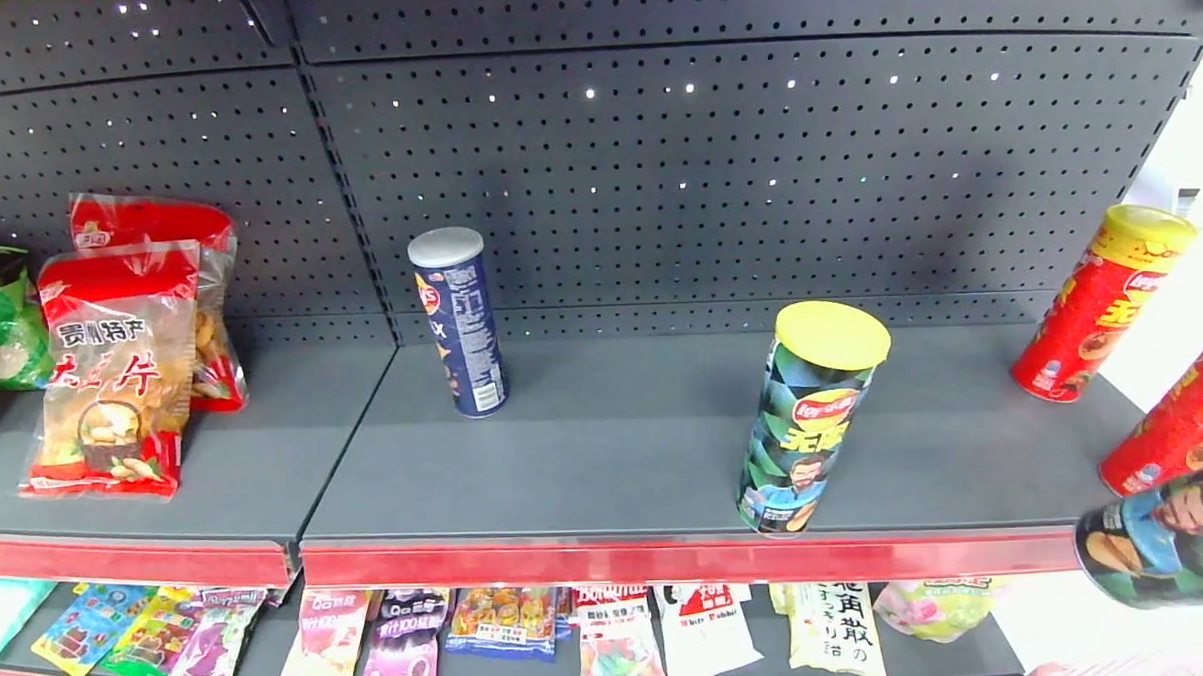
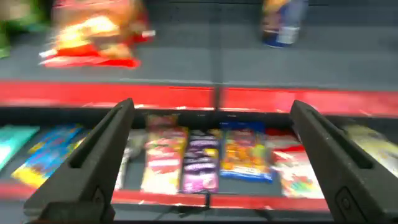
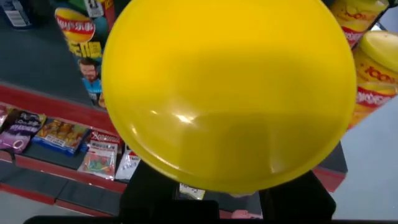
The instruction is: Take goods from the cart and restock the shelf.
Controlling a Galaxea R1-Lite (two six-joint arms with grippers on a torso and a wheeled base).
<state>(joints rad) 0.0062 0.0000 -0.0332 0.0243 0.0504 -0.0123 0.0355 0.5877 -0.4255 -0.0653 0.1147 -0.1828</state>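
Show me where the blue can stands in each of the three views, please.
Head view: blue can upright on the upper shelf, left of the green can.
Left wrist view: blue can, blurred, beyond the red edge.
Right wrist view: blue can, cut off at the corner, beside the green can.
Shared landmark: the red edge.

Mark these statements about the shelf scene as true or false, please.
1. The blue can lies on its side. False: it stands upright on the shelf.
2. The left gripper is open and empty. True.
3. The standing green can has a red lid. False: its lid is yellow.
4. The right gripper holds a yellow-lidded can. True.
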